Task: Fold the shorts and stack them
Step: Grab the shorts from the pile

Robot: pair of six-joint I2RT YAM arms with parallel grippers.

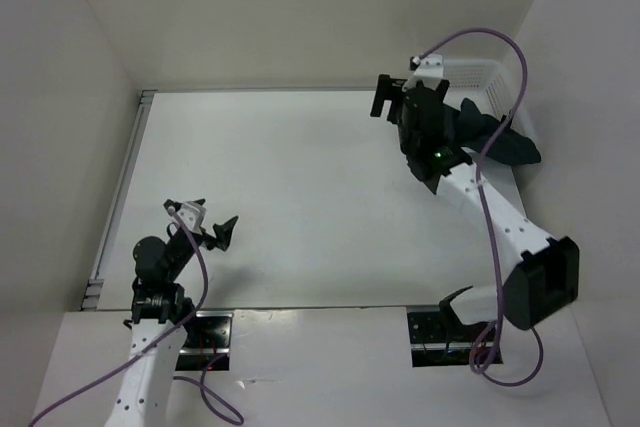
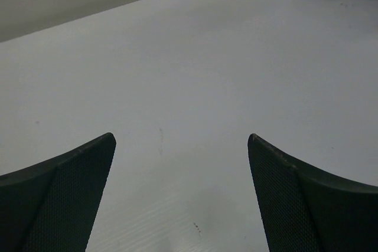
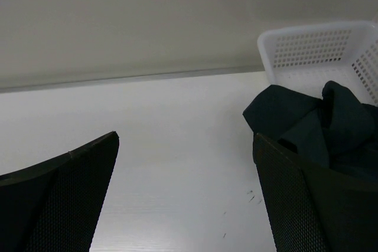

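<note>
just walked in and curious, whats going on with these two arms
Nothing is being handled yet. The dark shorts lie bunched in the white basket at the far right corner of the table, spilling over its rim. The right gripper is beside them, jaws open and empty. The left gripper hangs over bare table near its base, jaws open too. Folding has not started.

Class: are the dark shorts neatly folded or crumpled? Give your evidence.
Crumpled: the shorts sit bunched in uneven folds in the white basket, one part spilling over its rim.
</note>
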